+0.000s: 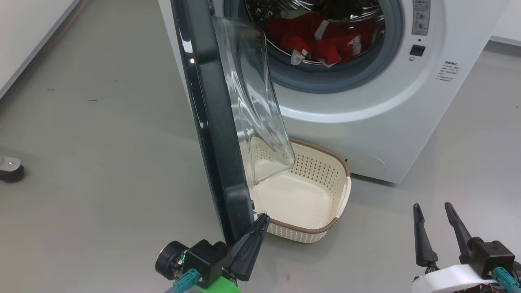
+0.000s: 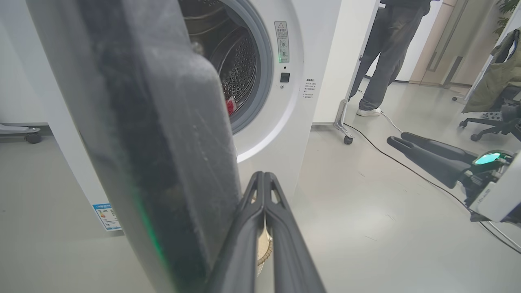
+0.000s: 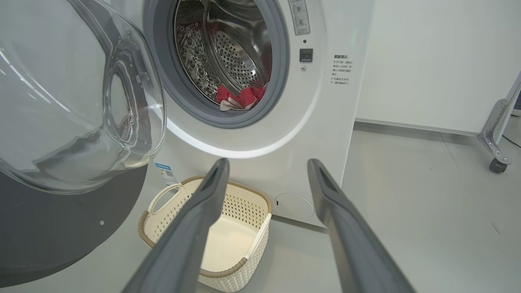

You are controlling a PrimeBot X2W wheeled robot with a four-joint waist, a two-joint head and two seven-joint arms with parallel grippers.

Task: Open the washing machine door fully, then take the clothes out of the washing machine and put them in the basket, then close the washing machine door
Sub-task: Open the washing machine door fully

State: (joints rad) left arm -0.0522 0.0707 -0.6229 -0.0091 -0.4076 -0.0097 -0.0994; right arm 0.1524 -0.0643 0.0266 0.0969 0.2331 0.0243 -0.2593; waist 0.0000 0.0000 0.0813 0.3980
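Smooth grey floor (image 1: 101, 142), pale wall (image 1: 24, 36) along the far left. Standing on it, a white front-loading washing machine (image 1: 366, 122), with the door (image 1: 215, 122) open and edge-on to the head camera, black rim upright, clear glass bowl (image 1: 256, 101) bulging toward the basket side.

Inside the perforated steel drum (image 3: 240, 53): red clothes (image 1: 321, 38) with white patches, heaped low at the front of the opening. Below that opening, on the floor by the machine's front: cream basket (image 1: 321, 173), brown-rimmed, empty, partly seen through the glass.

Left gripper (image 1: 263, 219) pressed together, gripping nothing, tip at the door's lower edge; contact hard to judge. Right gripper (image 1: 432, 207) spread wide, empty, well apart at lower right over bare floor.

In the left wrist view, besides: legs of a person (image 2: 382, 53) beyond the machine, an office chair (image 2: 488, 126), a black cable (image 2: 407, 162). In the right wrist view: basket handle (image 3: 163, 195), blue label (image 3: 165, 173).
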